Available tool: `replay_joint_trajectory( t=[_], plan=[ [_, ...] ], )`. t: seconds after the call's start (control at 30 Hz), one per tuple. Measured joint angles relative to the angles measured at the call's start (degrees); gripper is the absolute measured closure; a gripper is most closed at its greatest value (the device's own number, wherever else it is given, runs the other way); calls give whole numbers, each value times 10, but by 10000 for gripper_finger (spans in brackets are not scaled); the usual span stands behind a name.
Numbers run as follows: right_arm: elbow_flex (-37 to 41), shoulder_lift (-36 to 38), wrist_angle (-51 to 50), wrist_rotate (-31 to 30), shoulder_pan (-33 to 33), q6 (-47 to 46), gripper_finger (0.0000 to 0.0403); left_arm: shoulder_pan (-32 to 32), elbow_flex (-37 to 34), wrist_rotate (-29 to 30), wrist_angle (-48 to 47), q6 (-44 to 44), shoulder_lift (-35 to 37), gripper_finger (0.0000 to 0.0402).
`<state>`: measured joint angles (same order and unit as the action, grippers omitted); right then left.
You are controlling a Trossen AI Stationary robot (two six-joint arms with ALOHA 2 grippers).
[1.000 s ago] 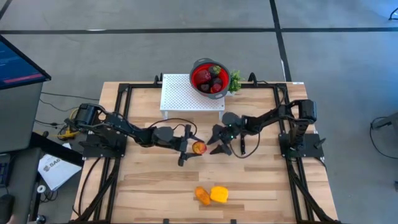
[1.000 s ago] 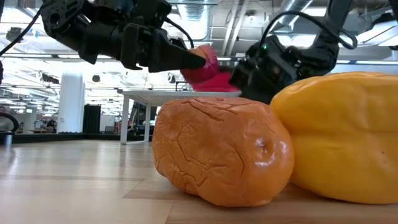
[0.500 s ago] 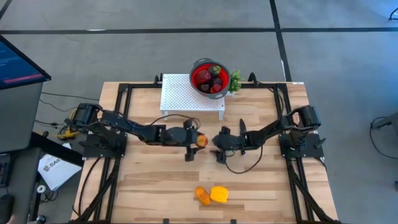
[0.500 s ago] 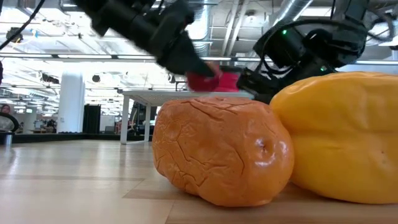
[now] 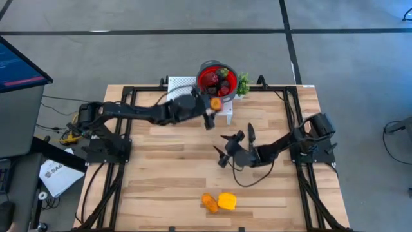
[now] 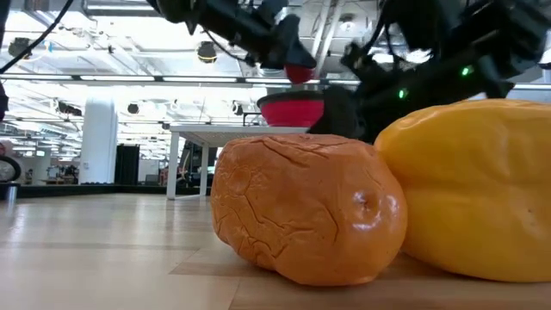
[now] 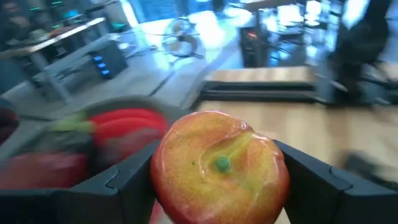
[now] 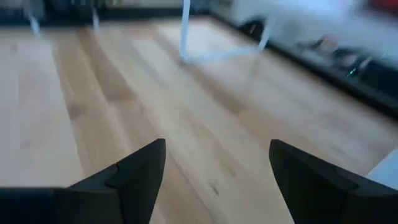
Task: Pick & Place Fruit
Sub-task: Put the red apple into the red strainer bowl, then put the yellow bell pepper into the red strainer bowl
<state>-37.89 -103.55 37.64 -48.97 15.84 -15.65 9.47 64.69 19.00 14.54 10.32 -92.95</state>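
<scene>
Fruit update: the red-yellow apple [image 7: 219, 168] is clamped in the left hand [image 5: 212, 106], held up in the air right at the rim of the red bowl [image 5: 207, 66], which already has several pieces in it. The right hand [image 5: 232, 145] hangs over the middle of the surface [image 5: 161, 187], fingers apart, holding nothing. An orange piece [image 5: 209, 202] and a yellow piece [image 5: 226, 201] sit touching near the front edge.

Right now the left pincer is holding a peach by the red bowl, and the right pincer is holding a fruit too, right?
Not quite: the right pincer is open and empty in the right wrist view. The left pincer does hold the peach by the red bowl.
</scene>
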Motion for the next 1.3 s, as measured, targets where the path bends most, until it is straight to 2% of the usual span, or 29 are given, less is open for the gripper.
replay_joint_trajectory(
  t=[0.17, 0.27, 0.43, 0.9, 1.1, 1.3],
  plan=[
    [0, 0, 84, -141, 40, 54, 122, 52, 0, 1, 20, -35, 0, 135],
    [0, 0, 119, -181, 50, 84, 122, 68, 0, -4, 42, -37, 0, 135],
    [0, 0, 154, -182, 46, 116, 122, 89, 0, -55, 83, -51, -7, 134],
    [-1, 0, 167, -165, 40, 111, 122, 138, 0, -56, 75, -68, -22, 130],
    [-1, 1, 186, -149, 40, 111, 122, 138, -1, -94, 63, -68, -22, 110],
    [-1, 1, 187, -139, 43, 112, 122, 142, -1, -95, 56, -68, -22, 83]
  ],
)
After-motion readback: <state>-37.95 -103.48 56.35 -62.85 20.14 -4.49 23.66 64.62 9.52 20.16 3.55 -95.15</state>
